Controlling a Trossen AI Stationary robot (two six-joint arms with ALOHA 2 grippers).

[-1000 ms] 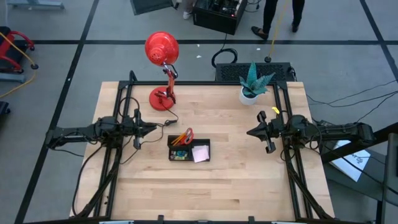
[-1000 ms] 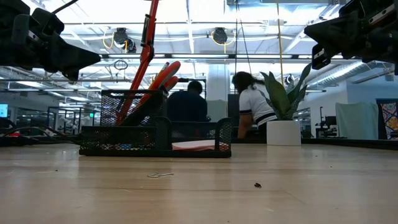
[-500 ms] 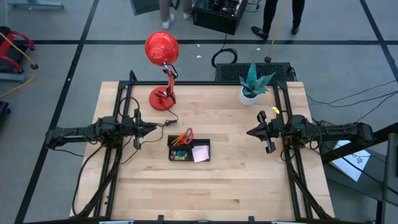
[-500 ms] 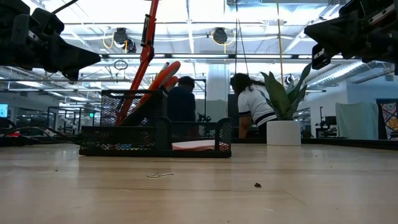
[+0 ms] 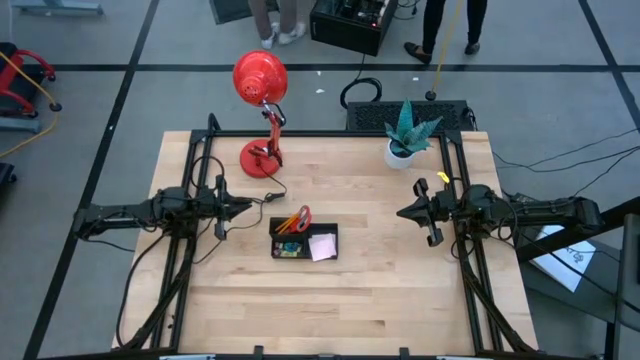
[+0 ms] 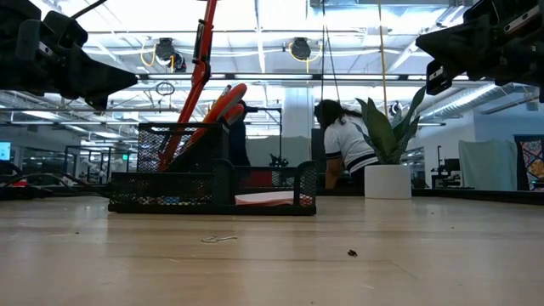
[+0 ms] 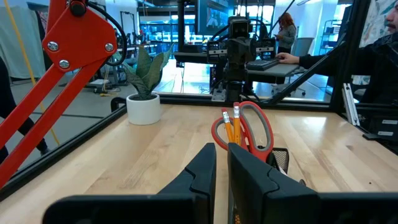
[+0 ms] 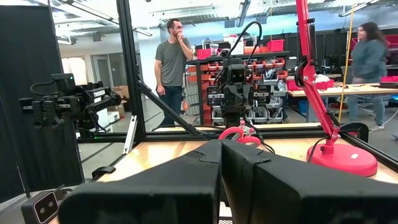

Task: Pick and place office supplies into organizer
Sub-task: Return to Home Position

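Both arms are out at the sides of the pale wood-grain table (image 5: 350, 300), and I'm reading the left gripper (image 5: 249, 208) as slightly open with nothing between its fingers; from its wrist camera the two dark, blocky fingers sit side by side with only a narrow gap. Not so the right gripper (image 5: 401, 212): fingers closed on each other, empty, hanging above the tabletop and pointing inward. Between them, a little toward my left arm, sits the organizer (image 6: 195, 191), a low black wire-mesh tray with a taller mesh cup at one end. Out of that cup lean the scissors (image 5: 304, 216), glossy red loop handles up, with two orange pencils (image 7: 237, 127) beside them, erasers on top. The pink sticky-note pad (image 5: 322, 246) lies flat in the shallow compartment on the right-arm side. There are small coloured bits low in the other compartment, but through the mesh I can't say what they are. The left gripper's tip is near the tray's corner but not touching; the right gripper is well apart from it. At the far edge stand a shiny red desk lamp (image 5: 260, 78) and a spiky green plant (image 5: 408, 128) in a white pot.
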